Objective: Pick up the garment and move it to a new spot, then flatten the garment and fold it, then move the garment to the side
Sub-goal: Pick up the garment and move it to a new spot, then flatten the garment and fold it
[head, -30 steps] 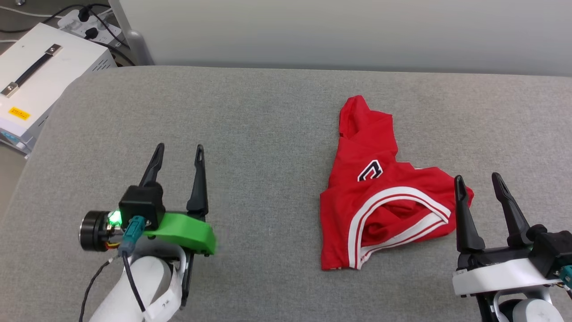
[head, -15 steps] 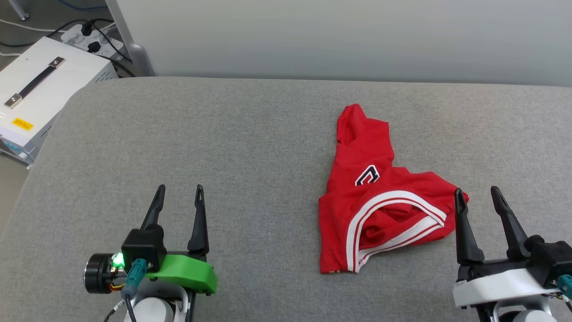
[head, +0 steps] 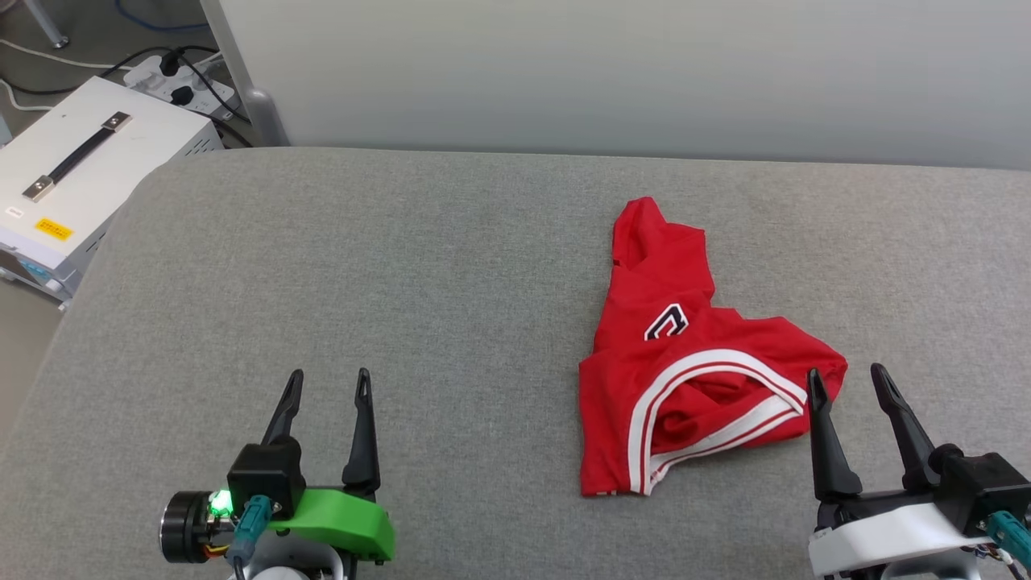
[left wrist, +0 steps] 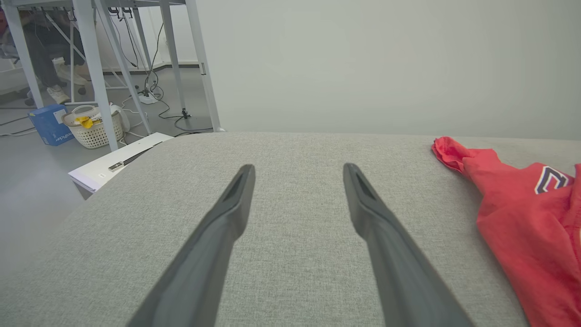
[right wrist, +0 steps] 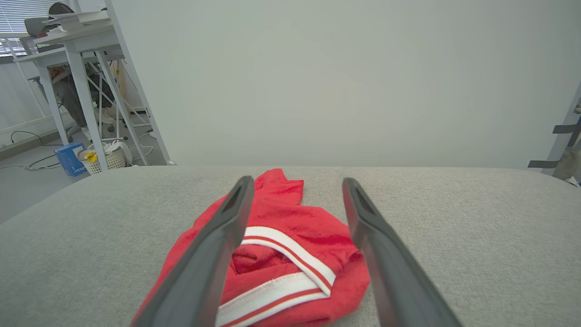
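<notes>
While both arms sit low at the near edge, left fingers (head: 361, 427) at 7 o'clock are spread wide over bare grey bench (head: 443, 266). Right fingers (head: 823, 435) at 5 o'clock are spread too, tips just beside the garment (head: 685, 379); can't tell if they touch. Garment is red with white-striped trim, crumpled at 3 o'clock on the bench. White box (head: 89, 161) sits off the bench at 10 o'clock.
</notes>
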{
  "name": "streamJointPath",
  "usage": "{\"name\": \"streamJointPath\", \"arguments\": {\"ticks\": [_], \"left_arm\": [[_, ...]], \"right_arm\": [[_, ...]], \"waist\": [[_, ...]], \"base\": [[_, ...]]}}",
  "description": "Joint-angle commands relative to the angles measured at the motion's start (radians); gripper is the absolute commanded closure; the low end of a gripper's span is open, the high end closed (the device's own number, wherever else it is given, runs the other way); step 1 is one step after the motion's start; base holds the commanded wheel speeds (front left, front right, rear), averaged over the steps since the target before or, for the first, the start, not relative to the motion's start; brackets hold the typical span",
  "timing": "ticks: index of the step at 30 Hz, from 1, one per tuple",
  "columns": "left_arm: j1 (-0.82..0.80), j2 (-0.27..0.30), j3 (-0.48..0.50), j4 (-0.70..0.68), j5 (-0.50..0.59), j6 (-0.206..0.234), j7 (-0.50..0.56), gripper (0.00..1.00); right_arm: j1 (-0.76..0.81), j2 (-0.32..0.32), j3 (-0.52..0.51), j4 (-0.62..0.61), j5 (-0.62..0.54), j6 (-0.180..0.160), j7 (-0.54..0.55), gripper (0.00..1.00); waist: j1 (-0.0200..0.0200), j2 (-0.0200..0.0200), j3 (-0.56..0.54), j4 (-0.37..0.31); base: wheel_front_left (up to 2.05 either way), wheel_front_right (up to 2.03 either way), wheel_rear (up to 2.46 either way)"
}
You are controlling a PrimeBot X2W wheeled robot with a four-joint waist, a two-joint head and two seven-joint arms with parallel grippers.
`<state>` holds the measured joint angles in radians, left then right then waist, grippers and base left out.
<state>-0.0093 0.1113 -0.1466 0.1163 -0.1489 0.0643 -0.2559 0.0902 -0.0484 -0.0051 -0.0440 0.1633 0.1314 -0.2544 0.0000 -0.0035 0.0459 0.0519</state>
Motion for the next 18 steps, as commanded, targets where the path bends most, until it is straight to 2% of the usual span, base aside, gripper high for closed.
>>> {"name": "streamJointPath", "arguments": {"ticks": [1, 18], "left_arm": [[0.018, -0.01, 0.01, 0.002, 0.011, -0.009, -0.006, 0.0], [0.031, -0.047, 0.067, 0.011, 0.057, -0.055, -0.006, 0.0]], "right_arm": [[0.018, -0.002, 0.001, 0.005, -0.003, -0.001, -0.007, 0.0], [0.005, -0.002, -0.004, 0.009, -0.003, -0.001, -0.007, 0.0]], "waist": [[0.0, 0.0035, -0.002, 0.001], [0.0, 0.0035, -0.003, 0.001]], "base": [[0.0, 0.0, 0.0], [0.0, 0.0, 0.0]]}}
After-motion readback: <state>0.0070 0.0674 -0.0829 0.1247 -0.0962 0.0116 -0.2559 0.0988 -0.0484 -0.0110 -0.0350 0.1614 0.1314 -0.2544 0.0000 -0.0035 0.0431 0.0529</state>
